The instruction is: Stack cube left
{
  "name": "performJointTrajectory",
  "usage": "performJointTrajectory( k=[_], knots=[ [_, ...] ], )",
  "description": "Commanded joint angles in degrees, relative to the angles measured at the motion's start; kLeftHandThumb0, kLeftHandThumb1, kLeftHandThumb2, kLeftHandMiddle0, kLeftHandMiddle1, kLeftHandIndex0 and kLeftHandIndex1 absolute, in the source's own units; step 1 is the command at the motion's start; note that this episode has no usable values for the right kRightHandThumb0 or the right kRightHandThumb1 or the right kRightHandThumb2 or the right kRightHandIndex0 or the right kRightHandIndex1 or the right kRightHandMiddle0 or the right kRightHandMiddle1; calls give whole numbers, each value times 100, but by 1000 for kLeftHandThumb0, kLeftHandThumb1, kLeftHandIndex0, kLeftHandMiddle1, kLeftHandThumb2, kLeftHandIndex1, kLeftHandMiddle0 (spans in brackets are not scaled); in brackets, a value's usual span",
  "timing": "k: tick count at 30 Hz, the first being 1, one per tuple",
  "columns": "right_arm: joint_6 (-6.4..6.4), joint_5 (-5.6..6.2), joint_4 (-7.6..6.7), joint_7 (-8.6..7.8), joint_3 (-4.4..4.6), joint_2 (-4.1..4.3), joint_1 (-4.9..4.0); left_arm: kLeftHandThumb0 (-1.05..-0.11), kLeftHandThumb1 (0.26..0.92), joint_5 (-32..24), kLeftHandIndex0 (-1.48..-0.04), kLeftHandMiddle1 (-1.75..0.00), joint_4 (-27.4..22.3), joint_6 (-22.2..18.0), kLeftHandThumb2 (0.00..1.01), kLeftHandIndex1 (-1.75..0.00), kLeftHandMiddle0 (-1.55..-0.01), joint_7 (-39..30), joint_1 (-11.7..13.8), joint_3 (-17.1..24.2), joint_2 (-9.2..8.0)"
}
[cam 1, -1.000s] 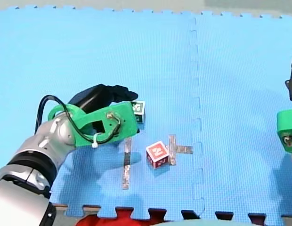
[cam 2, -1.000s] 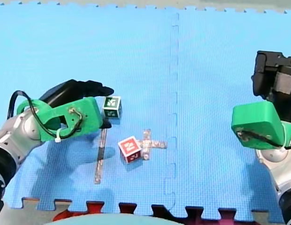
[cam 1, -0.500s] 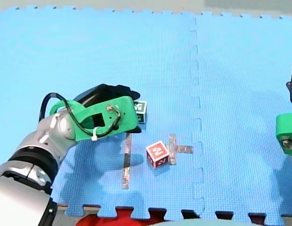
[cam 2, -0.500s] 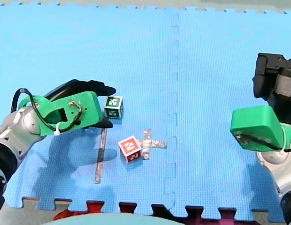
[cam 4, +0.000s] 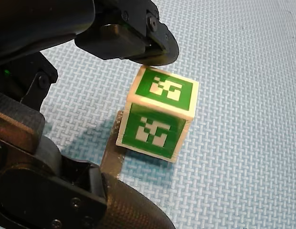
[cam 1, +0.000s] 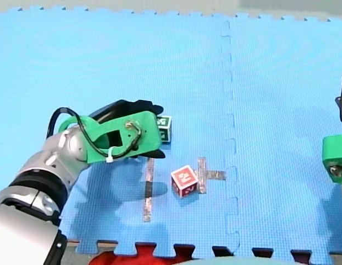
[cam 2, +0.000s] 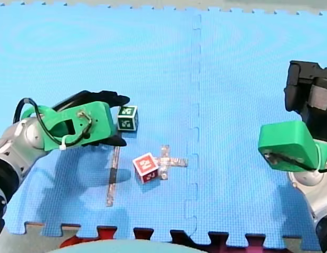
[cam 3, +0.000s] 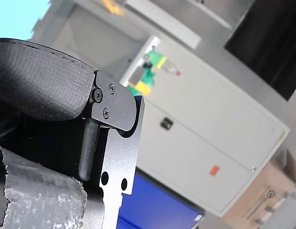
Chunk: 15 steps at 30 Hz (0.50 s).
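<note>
Your left robot hand (cam 1: pixel 129 109) is down at the green cube (cam 1: pixel 164 128), which sits flat on the blue foam mat (cam 1: pixel 105 55) at the top end of a strip of tape (cam 1: pixel 148 190). In the second wrist view one black fingertip (cam 4: pixel 153 45) hangs at the cube's far top edge and another finger (cam 4: pixel 114 205) lies low on the near side. The cube stands between them with mat visible around it, so the robot hand is open around it and grips nothing yet.

The red cube (cam 1: pixel 184 180) lies well apart from the green one, a little turned, just beside the tape cross (cam 1: pixel 207 175). Your right robot hand (cam 2: pixel 307 95) is held off at the mat's right edge, far from both cubes; you cannot tell how it is set.

You look to be at the grasp step. Next, close the fingers squarely on opposite faces of the green cube, lift it straight, and carry it over the red one. Since the red cube is turned, align the faces before lowering.
</note>
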<state>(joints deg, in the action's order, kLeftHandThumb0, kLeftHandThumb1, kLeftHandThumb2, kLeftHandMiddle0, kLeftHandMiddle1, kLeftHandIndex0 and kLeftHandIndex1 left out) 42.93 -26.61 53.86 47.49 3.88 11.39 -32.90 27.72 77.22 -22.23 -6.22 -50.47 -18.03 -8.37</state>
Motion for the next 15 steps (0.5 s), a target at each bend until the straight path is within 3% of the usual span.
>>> performJointTrajectory(
  k=[1,7,8,9,11,13,15],
  knots=[
    [19,12,0,27,-1,24,14,-1048,776,78,-298,-1746,8,58,0,0,-759,140,-34,-53,-49],
    [10,12,-26,24,-4,39,34,-1048,777,85,-332,-1746,32,45,1,-19,-749,512,10,-16,-29],
    [4,12,-27,24,-4,38,33,-929,742,102,-361,-1746,41,17,7,-28,-748,565,26,-24,-41],
    [-1,12,-26,24,-4,37,30,-749,706,124,-380,-1746,48,-4,16,-31,-747,610,36,-39,-50],
    [-9,13,-27,22,-4,34,30,-412,712,204,-392,-1746,60,-19,27,-22,-747,694,43,-105,-61],
    [-13,14,-33,20,-3,32,33,-293,721,322,-361,-1746,69,5,26,-6,-748,775,28,-202,-70],
    [-18,14,-40,19,-3,30,36,-286,725,411,-324,-1746,74,28,22,-2,-749,827,-3,-268,-78]
  ],
)
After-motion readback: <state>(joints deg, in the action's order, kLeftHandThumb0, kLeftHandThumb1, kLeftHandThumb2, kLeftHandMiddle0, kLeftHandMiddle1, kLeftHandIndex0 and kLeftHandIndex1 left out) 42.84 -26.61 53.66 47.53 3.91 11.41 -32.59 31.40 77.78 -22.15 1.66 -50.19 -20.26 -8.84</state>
